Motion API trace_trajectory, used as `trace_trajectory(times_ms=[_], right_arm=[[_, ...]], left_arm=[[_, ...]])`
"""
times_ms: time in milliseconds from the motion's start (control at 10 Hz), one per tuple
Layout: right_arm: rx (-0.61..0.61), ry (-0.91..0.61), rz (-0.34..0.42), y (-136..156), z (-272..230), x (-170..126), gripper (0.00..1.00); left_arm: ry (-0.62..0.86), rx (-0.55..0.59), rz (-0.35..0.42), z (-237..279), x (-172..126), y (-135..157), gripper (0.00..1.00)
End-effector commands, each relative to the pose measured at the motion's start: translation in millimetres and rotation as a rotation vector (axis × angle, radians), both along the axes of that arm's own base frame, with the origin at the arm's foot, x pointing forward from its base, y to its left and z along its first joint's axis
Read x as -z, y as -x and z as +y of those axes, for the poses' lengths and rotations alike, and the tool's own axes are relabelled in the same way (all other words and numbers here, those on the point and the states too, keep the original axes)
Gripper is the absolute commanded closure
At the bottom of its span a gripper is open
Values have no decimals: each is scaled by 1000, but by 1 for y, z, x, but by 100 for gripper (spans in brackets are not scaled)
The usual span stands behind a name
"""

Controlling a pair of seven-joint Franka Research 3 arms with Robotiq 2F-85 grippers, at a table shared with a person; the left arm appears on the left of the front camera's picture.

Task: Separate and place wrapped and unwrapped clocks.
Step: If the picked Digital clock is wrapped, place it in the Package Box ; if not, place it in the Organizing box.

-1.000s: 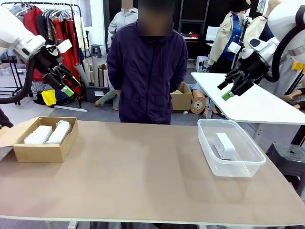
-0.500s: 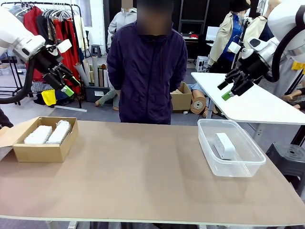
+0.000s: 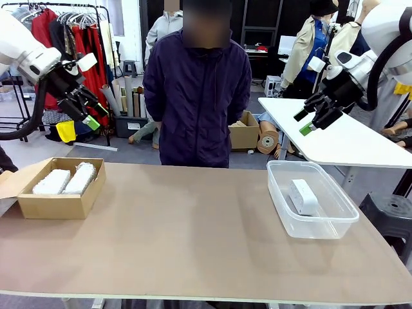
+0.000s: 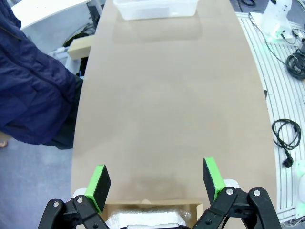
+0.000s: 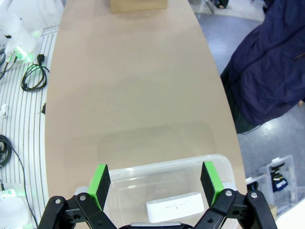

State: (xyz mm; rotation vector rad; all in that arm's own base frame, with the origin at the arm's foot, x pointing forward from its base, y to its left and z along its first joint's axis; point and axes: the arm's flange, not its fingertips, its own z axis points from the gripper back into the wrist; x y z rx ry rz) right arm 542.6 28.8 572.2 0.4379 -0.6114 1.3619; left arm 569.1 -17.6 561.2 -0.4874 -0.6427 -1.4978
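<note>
Two wrapped clocks (image 3: 65, 179), swathed in whitish bubble wrap, lie side by side in a cardboard box (image 3: 59, 205) at the table's left. Part of that wrap (image 4: 143, 219) peeks out below my left gripper (image 4: 155, 179) in the left wrist view. One unwrapped clock (image 3: 302, 196), smooth and white, rests in a clear plastic tub (image 3: 322, 225) at the right; the right wrist view catches this clock (image 5: 176, 209) inside the tub (image 5: 119, 183). My left gripper (image 3: 90, 109) hangs open high above the box. High above the tub, my right gripper (image 3: 309, 116) is open too. Nothing is held.
A person in a dark jacket (image 3: 198, 90) stands at the far edge, arms down. The brown tabletop (image 3: 187, 232) stretches bare between box and tub. A white table (image 3: 335, 135) stands behind at the right, clothes racks at the back left.
</note>
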Motion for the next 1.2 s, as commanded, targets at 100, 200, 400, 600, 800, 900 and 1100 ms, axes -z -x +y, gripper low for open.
trace_trajectory(times_ms=[100,200,400,600,800,900,1100], right_arm=[[-1,-1,-2,0,0,-1,0],[-1,-1,-2,0,0,-1,0],[-1,-1,-2,0,0,-1,0],[-1,-1,-2,0,0,-1,0],[-1,-1,-2,0,0,-1,0],[-1,-1,-2,0,0,-1,0],[-1,-1,-2,0,0,-1,0]], left_arm=[[0,1,-1,0,0,0,0],[0,1,-1,0,0,0,0],[0,1,-1,0,0,0,0],[0,1,-1,0,0,0,0],[0,1,-1,0,0,0,0],[0,1,-1,0,0,0,0],[0,1,-1,0,0,0,0]])
